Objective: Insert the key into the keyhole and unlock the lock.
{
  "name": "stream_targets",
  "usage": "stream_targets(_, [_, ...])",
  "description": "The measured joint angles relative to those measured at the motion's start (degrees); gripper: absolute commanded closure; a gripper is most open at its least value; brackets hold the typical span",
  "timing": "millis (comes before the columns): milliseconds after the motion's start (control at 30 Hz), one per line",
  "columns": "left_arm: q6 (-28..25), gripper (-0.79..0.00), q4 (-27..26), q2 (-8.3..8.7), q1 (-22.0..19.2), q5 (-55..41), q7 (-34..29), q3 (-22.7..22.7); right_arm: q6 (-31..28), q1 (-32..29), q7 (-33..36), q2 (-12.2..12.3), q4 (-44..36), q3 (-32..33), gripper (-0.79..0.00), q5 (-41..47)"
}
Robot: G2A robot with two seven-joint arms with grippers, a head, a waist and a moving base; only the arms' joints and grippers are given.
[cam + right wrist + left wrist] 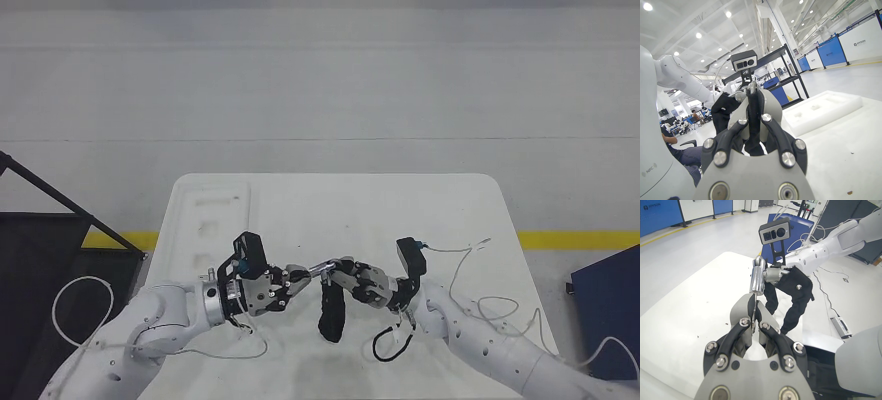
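The lock (757, 279) is a shiny silver tube with a round hook at the right end. A black cloth loop (797, 306) is joined to its side and hangs down toward the tabletop (400, 200). The lock is up in the air, over the tabletop, close to the middle. The small flat key (753, 323) points right, and its tip is in the keyhole at the left end of the lock.

A white foam tray (215, 215) with cut-out holes lies by the far left corner, well apart from the lock.

The left gripper (753, 302) comes in from the near left, and its fingers pinch the key tight. The right gripper (753, 94) comes in from the near right and is squeezed closed on the black cloth loop, just beside the lock. The two grippers face each other with the lock between them.
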Motion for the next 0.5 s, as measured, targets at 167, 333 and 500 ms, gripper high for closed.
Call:
stream_targets(167, [1.65, -0.292, -0.32, -0.36, 0.97, 3.86, 2.42, -0.04, 0.0, 0.0, 0.0, 0.0, 0.0, 0.0, 0.0, 0.0])
stream_targets(333, [1.15, -0.785, 0.61, -0.69, 0.57, 3.72, 0.21, 0.86, 0.0, 0.0, 0.0, 0.0, 0.0, 0.0, 0.0, 0.0])
stream_targets(500, [0.44, -0.785, 2.39, -1.06, -0.46, -0.94, -0.64, 0.76, 0.0, 0.0, 0.0, 0.0, 0.0, 0.0, 0.0, 0.0])
